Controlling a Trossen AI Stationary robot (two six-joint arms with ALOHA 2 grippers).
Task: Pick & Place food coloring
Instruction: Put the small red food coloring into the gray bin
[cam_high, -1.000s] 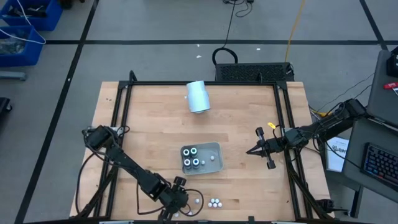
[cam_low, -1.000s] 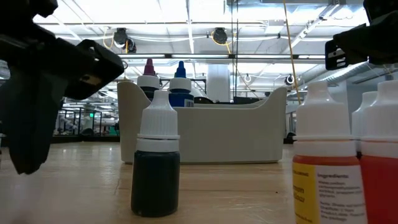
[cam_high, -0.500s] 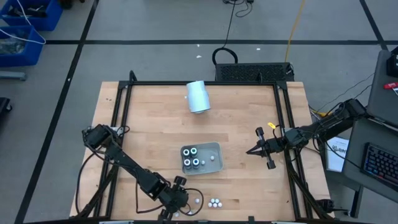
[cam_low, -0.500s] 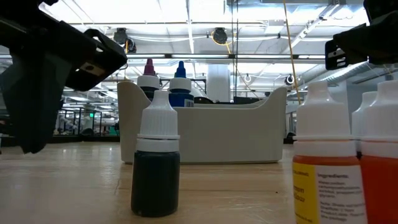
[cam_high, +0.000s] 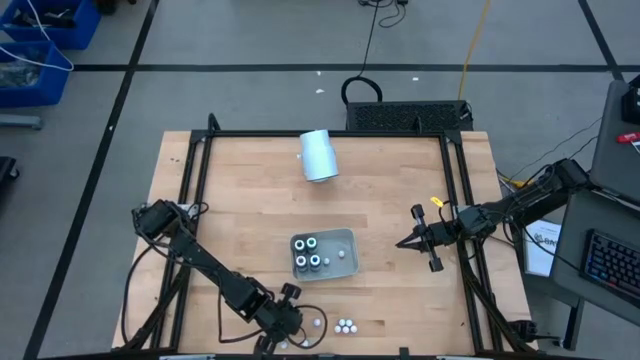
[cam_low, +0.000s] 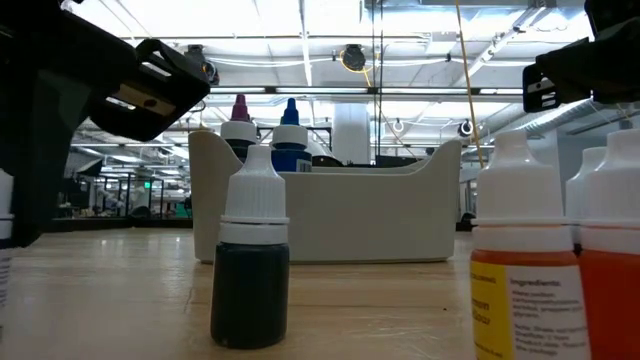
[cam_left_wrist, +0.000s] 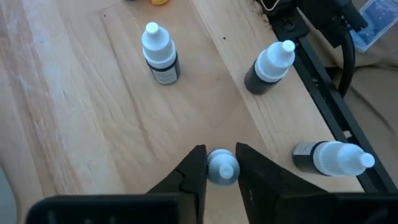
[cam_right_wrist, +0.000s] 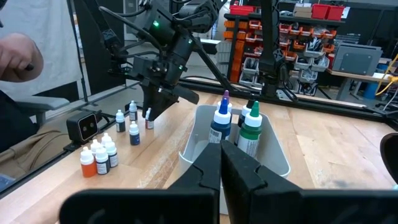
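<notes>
On the high view the left gripper (cam_high: 292, 322) was seen low at about 6 o'clock on the table (cam_high: 240, 215), near the front edge. In the left wrist view its fingers (cam_left_wrist: 194, 167) were narrowed around the white cap of a small food coloring bottle (cam_left_wrist: 222, 168), which sat between them; whether the pads pressed on the cap could not be told for certain. Around it, three more dropper bottles were seen in that view: a dark upright bottle (cam_left_wrist: 160, 53) well apart, another upright dark bottle (cam_left_wrist: 270, 64) near the black frame rail (cam_left_wrist: 323, 74), and a standing bottle (cam_left_wrist: 333, 158) near that rail. In the low view a dark-filled bottle (cam_low: 250, 262) stood upright on the table in front of the grey tray (cam_low: 330, 210). Toward the centre of the table, the grey tray (cam_high: 347, 240) was placed almost at the middle, with capped bottles standing in its left part. A white cluster of bottles (cam_high: 345, 325) was found at the front edge, just to the right of the left gripper. A pale-blue cylinder (cam_high: 319, 155) lay at 12 o'clock near the far edge. At 3 o'clock the right gripper (cam_high: 405, 243) was held above the table, well apart from the tray, and its fingers (cam_right_wrist: 208, 168) were seen nearly closed with only a thin gap and nothing between them.
</notes>
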